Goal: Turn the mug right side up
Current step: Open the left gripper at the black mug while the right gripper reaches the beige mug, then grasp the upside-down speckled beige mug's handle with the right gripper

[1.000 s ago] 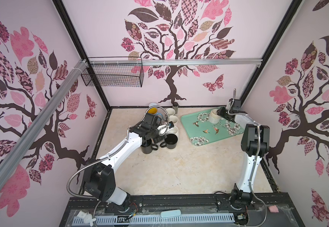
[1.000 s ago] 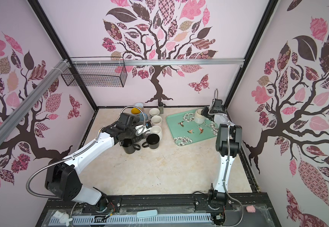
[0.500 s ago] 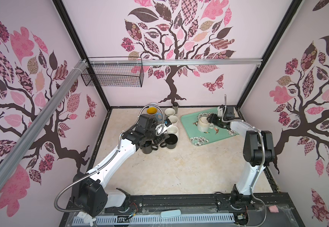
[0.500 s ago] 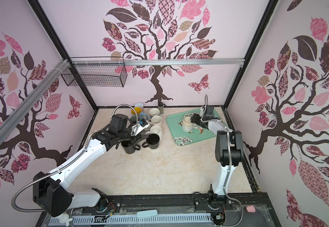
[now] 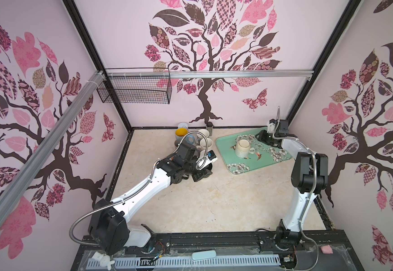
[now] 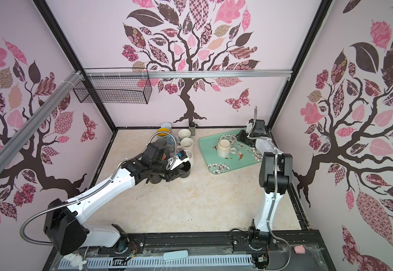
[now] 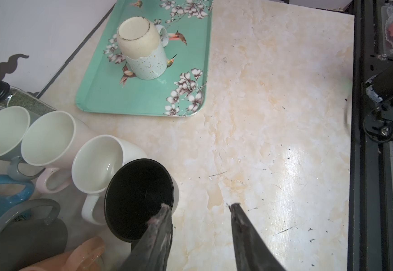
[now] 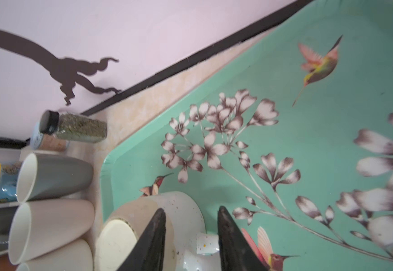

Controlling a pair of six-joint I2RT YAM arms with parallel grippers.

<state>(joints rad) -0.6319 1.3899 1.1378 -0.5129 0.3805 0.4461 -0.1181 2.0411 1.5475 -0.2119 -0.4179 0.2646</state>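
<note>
On the tray [image 5: 227,154] the mug [image 5: 242,148] stands upside down; your right gripper [image 8: 190,208] hangs just beside it, parted and empty. Close across the wall, lift clear of the tray, then roll it over; the left gripper [image 7: 199,206] hangs parted, empty

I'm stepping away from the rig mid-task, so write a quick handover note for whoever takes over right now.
Left end effector: open and empty, beside the black mug.
Right end effector: jaws apart, close to the speckled mug but not gripping it.
Speckled mug: upside down, base up, rim on the teal tray.
Done: no flip yet.
Left: grasp the speckled mug, turn it over, and set it down rim up.
</note>
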